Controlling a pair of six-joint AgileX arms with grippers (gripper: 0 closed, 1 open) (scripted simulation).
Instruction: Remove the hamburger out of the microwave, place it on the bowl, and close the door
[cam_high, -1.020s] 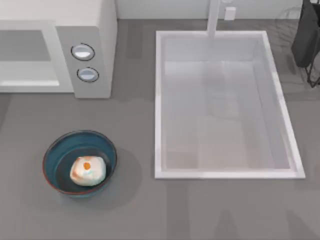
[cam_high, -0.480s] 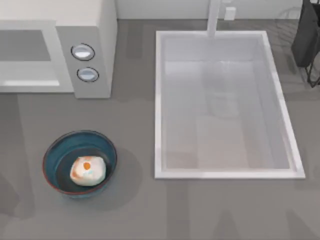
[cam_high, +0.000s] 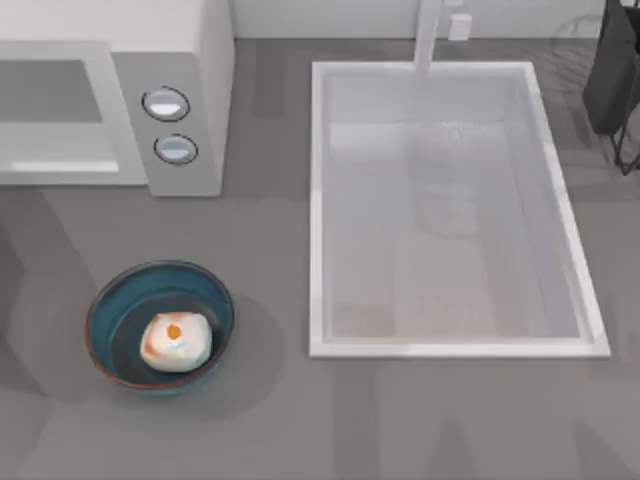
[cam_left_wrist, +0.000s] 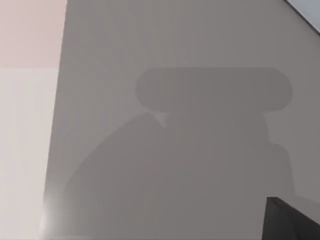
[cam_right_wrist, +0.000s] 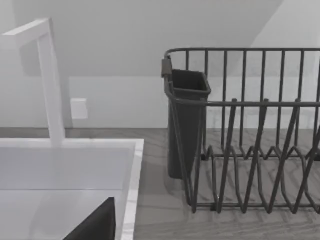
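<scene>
Teal bowl (cam_high: 160, 327) already holds the hamburger (cam_high: 176, 342), front-left on the table. Microwave (cam_high: 120, 95) door (cam_high: 55, 105) looks open, hard to confirm. Claws' openness: cannot tell. Task seems nearly finished.

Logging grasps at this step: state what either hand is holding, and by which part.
Nothing can be seen held. The hamburger lies loose in the bowl, with no hand touching it.

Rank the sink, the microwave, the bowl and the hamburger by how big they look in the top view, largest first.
1. sink
2. microwave, though the picture's edge cuts it off
3. bowl
4. hamburger, lying inside the bowl
</scene>
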